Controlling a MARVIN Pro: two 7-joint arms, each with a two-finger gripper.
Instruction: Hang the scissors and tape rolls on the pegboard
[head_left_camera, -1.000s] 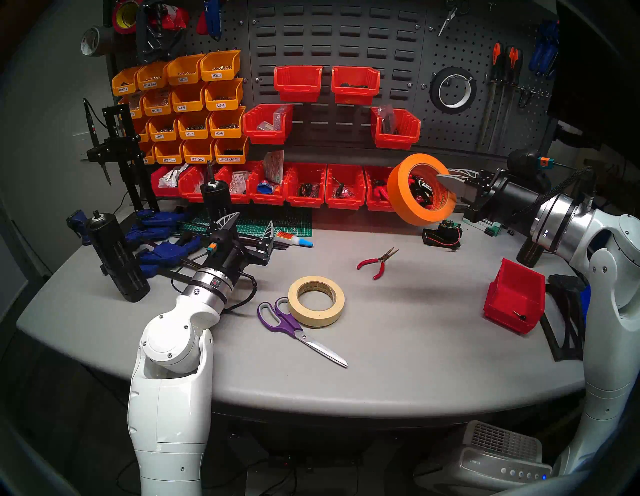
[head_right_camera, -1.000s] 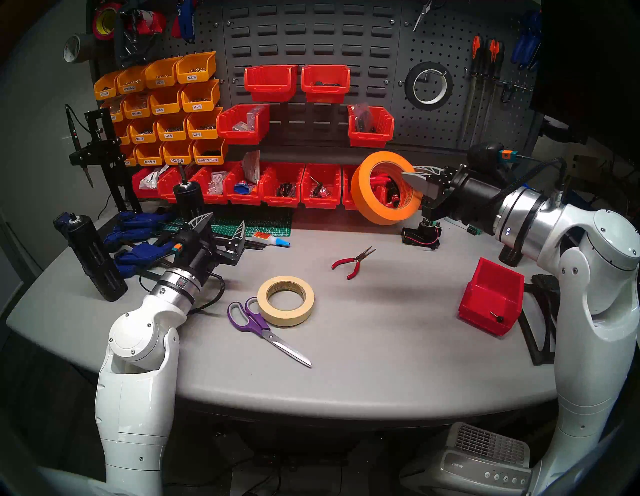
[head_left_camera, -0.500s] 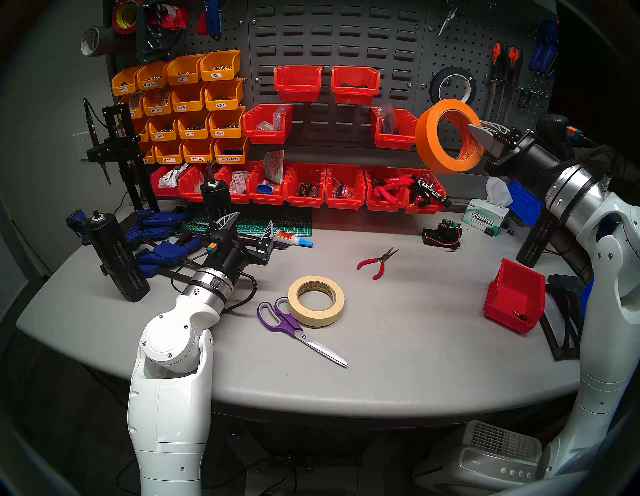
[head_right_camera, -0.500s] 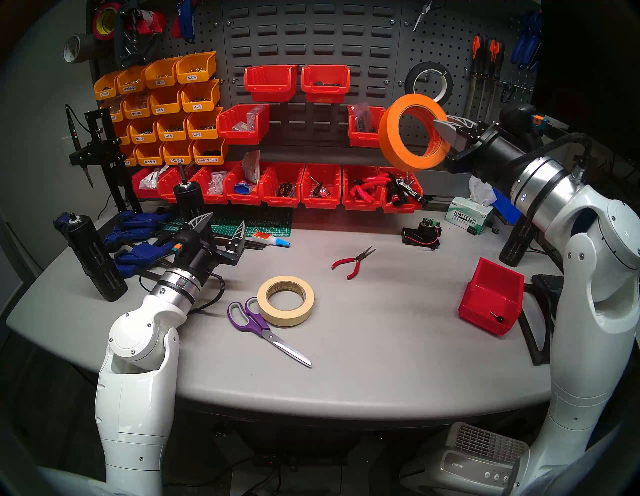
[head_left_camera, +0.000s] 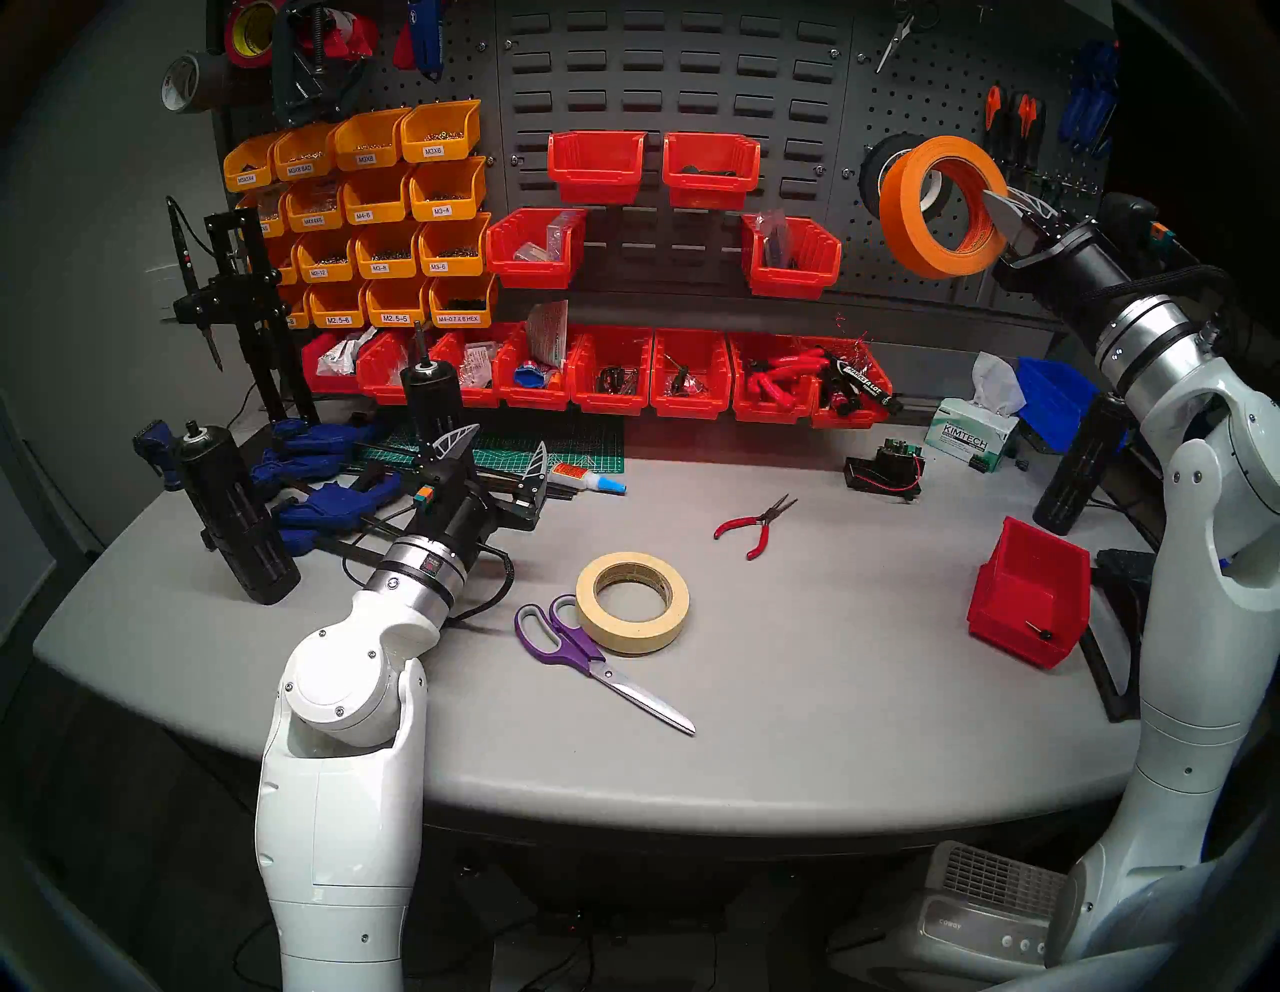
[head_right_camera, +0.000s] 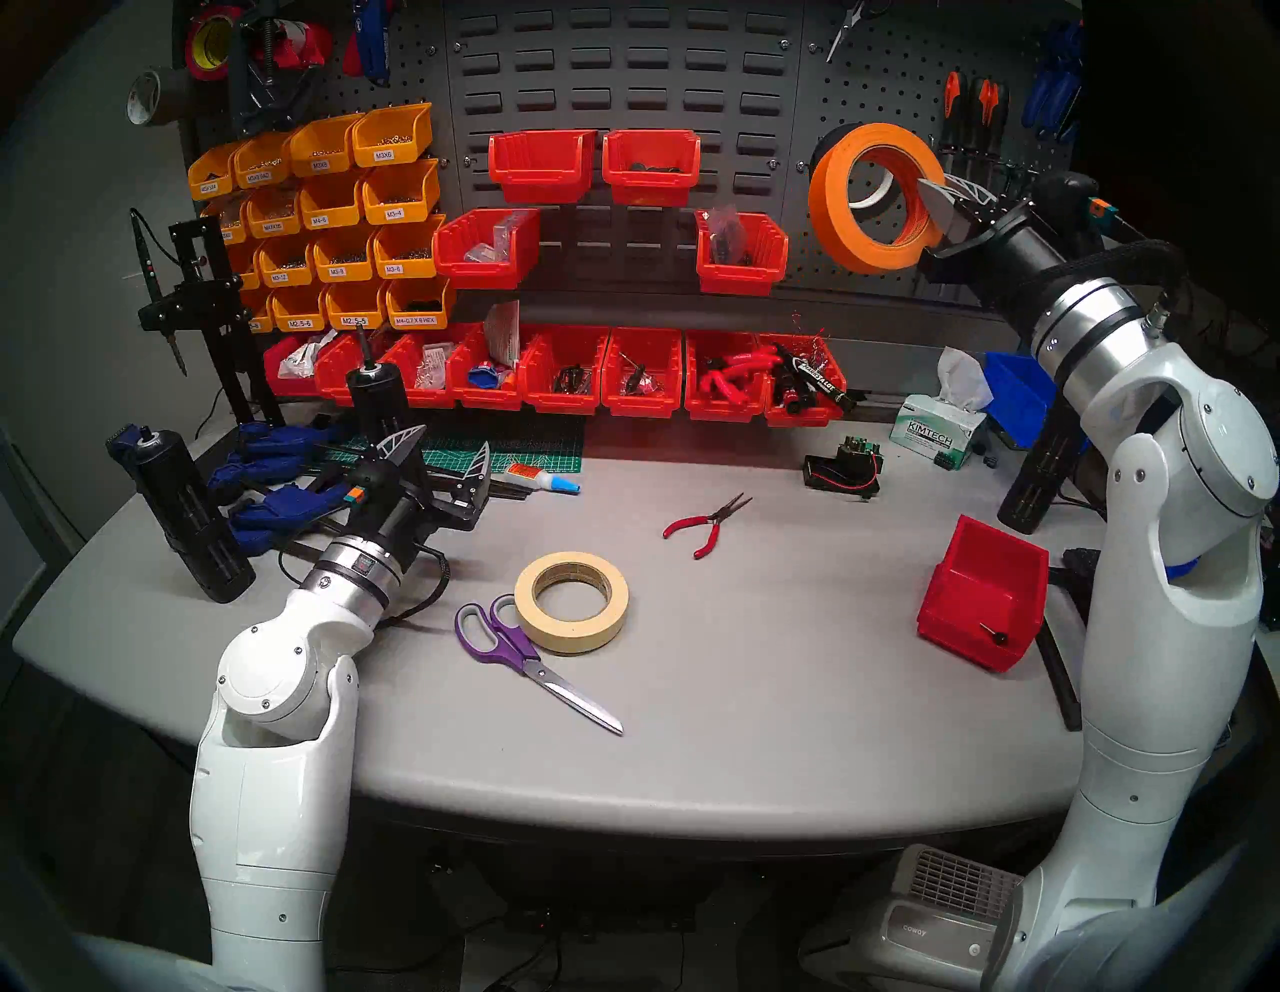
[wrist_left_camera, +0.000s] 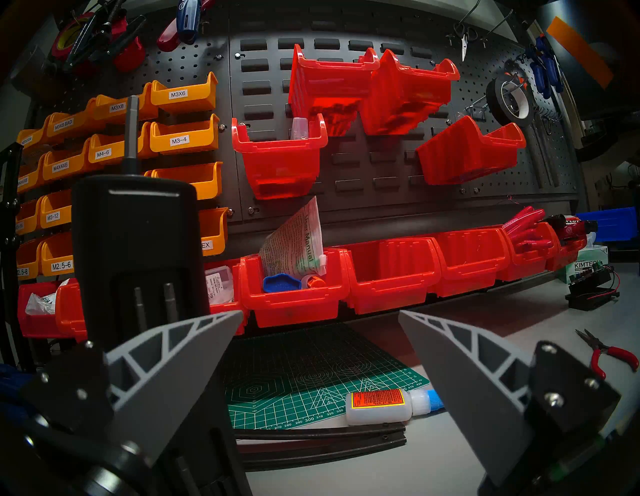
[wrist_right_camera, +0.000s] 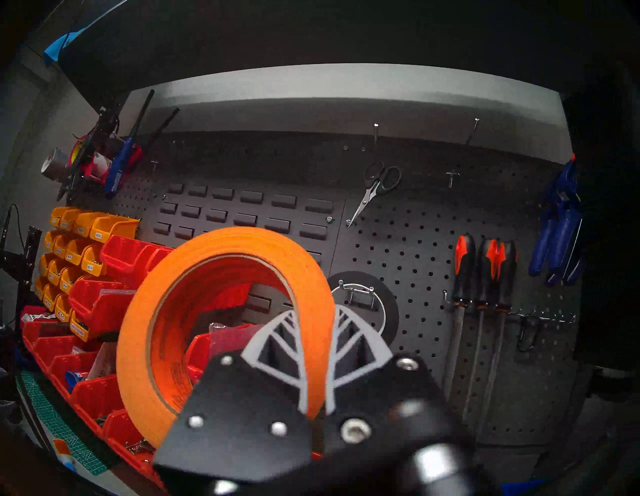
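My right gripper (head_left_camera: 1001, 222) (head_right_camera: 935, 208) (wrist_right_camera: 315, 311) is shut on the rim of the orange tape roll (head_left_camera: 897, 208) (head_right_camera: 828, 201) (wrist_right_camera: 138, 346), one finger inside the ring and one outside. It holds the roll upright in the air, just in front of the black tape roll (head_left_camera: 874, 166) (wrist_right_camera: 388, 301) that hangs on a hook of the pegboard (head_left_camera: 921, 90) (wrist_right_camera: 415, 249). The cream masking tape roll (head_left_camera: 585, 603) (head_right_camera: 526, 603) lies flat mid-table, touching the purple-handled scissors (head_left_camera: 575, 644) (head_right_camera: 516, 641). My left gripper (head_left_camera: 509, 440) (wrist_left_camera: 320, 311) rests open and empty at the back left.
Red pliers (head_left_camera: 755, 530) and a loose red bin (head_left_camera: 1028, 596) lie on the table. Files with orange-black handles (head_left_camera: 1004, 118) and small dark scissors (head_left_camera: 893, 34) hang on the pegboard near the black roll. Blue clamps (head_left_camera: 325, 485) and a glue bottle (head_left_camera: 589, 479) crowd my left gripper.
My right arm has carried the orange roll up and to the right, from in front of the lower red bins to just before the hanging black roll. The left arm has not moved.
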